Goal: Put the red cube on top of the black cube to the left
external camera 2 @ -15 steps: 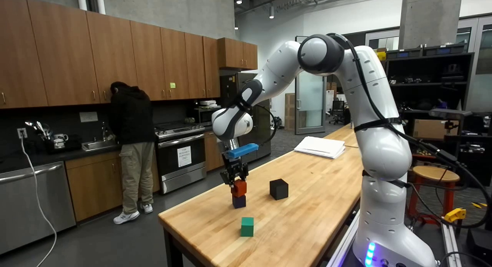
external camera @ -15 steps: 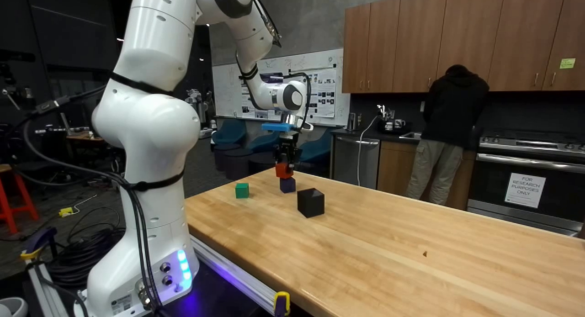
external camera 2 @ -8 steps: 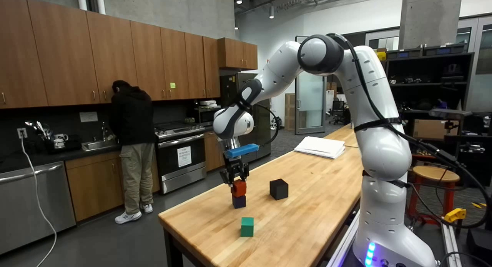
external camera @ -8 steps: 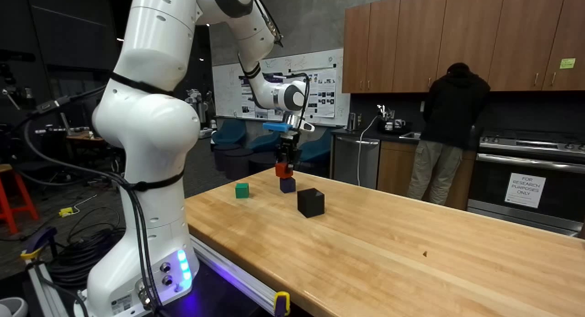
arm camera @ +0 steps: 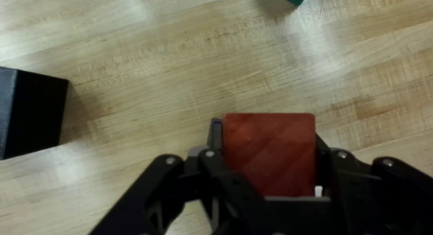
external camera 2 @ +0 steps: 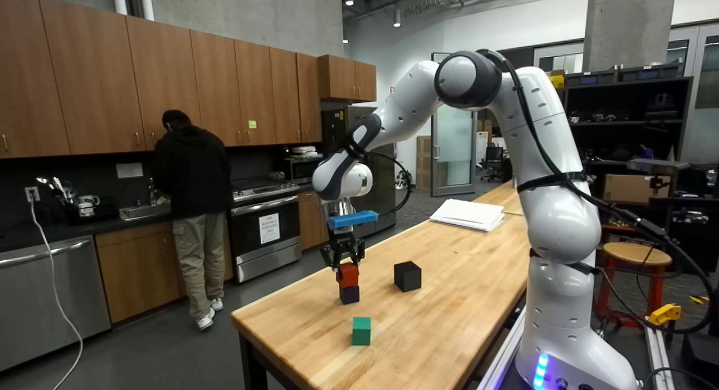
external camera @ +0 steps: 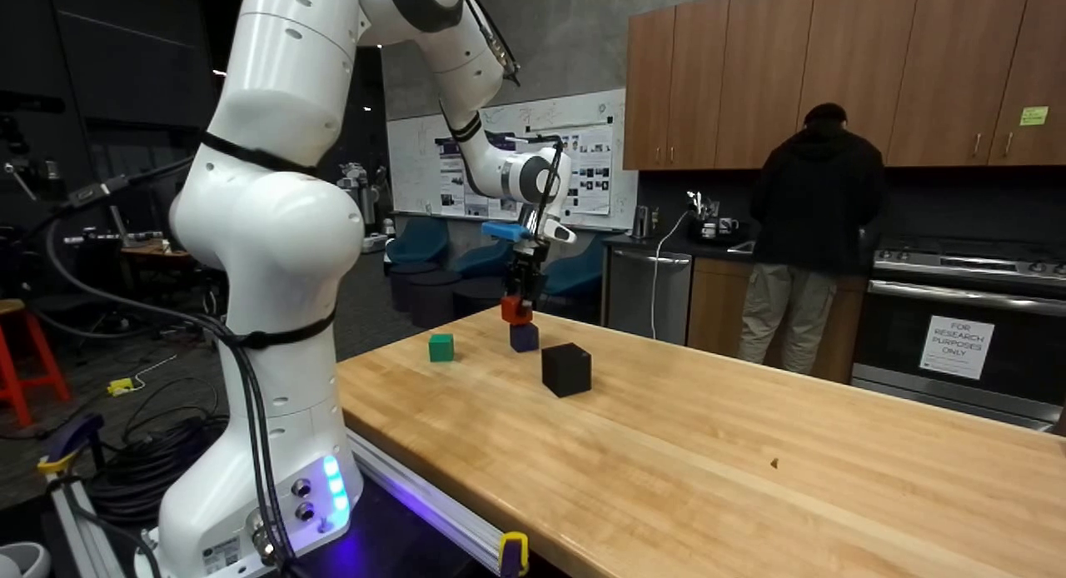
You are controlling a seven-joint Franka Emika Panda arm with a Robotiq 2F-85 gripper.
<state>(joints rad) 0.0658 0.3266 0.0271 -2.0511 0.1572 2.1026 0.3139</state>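
Observation:
The red cube (external camera: 515, 311) is held by my gripper (external camera: 520, 293) right over the small black cube (external camera: 525, 338). In an exterior view the red cube (external camera 2: 347, 275) looks stacked on the small black cube (external camera 2: 349, 295), with my gripper (external camera 2: 345, 262) above. I cannot tell whether they touch or a thin gap remains. In the wrist view the red cube (arm camera: 269, 153) fills the space between the fingers of my gripper (arm camera: 269, 136), one finger against each side. The small black cube is hidden beneath it there, or almost so.
The bigger-looking black cube (external camera: 567, 370) stands beside the stack; it shows at the left in the wrist view (arm camera: 33, 113). A green cube (external camera 2: 361, 331) stands nearer the table's end. White papers (external camera 2: 469, 214) lie farther along the wooden table (external camera 2: 427, 328). A person (external camera 2: 194, 171) stands by the counter.
My wrist has shifted and straightened slightly, and the red cube has moved a tiny bit with it over the small black cube. The cubes on the table have not moved. The person has shifted.

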